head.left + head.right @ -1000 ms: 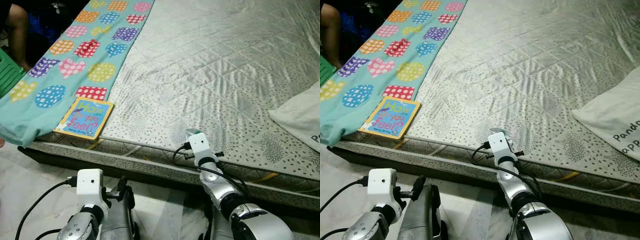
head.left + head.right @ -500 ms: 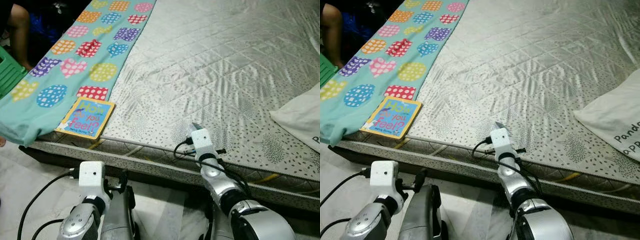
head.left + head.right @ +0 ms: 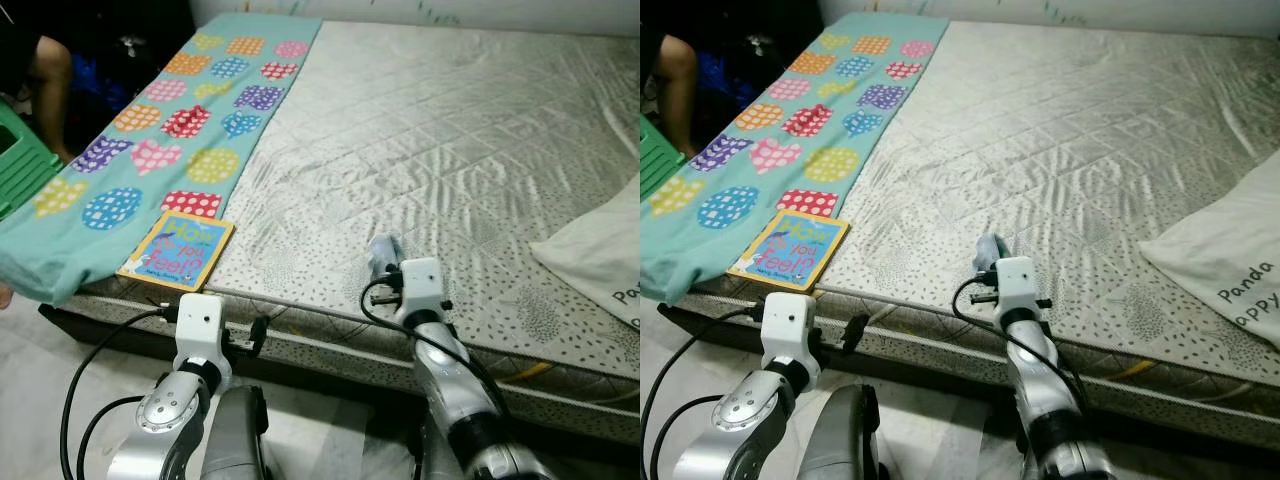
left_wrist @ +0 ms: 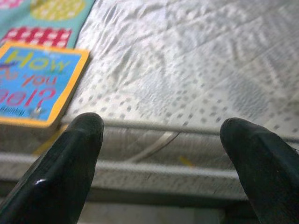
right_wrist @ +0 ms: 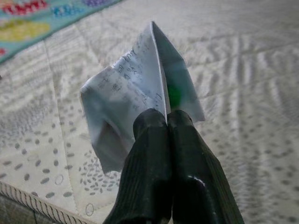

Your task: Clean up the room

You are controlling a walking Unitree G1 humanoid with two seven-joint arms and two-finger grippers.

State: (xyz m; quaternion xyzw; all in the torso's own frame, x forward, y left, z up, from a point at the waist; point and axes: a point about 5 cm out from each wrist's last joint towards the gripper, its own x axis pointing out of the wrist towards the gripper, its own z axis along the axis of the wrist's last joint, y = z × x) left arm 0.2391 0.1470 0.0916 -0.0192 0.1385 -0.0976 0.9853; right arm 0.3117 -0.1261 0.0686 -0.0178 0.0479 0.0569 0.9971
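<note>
1. Over the near edge of the bed (image 3: 450, 130), our right gripper (image 5: 164, 122) has its fingers (image 5: 149, 154) pressed together on a scrap of printed paper (image 5: 135, 84), held above the mattress.
2. We judge the paper light, thin and limp: it creases easily and could slip or tear, so the pinch at its lower corner suits it, with a slow carry.
3. Our left gripper (image 4: 161, 140) hovers just in front of the mattress edge, fingers (image 4: 70, 158) wide apart and holding nothing.
4. Near it a book (image 3: 177, 249) lies flat at the bed's corner, partly on a spotted teal blanket (image 3: 150, 130).
5. We judge the book stiff and smooth; its overhanging near edge looks the best place to take hold.
6. A pillow (image 3: 1230, 260) rests at the bed's right.
</note>
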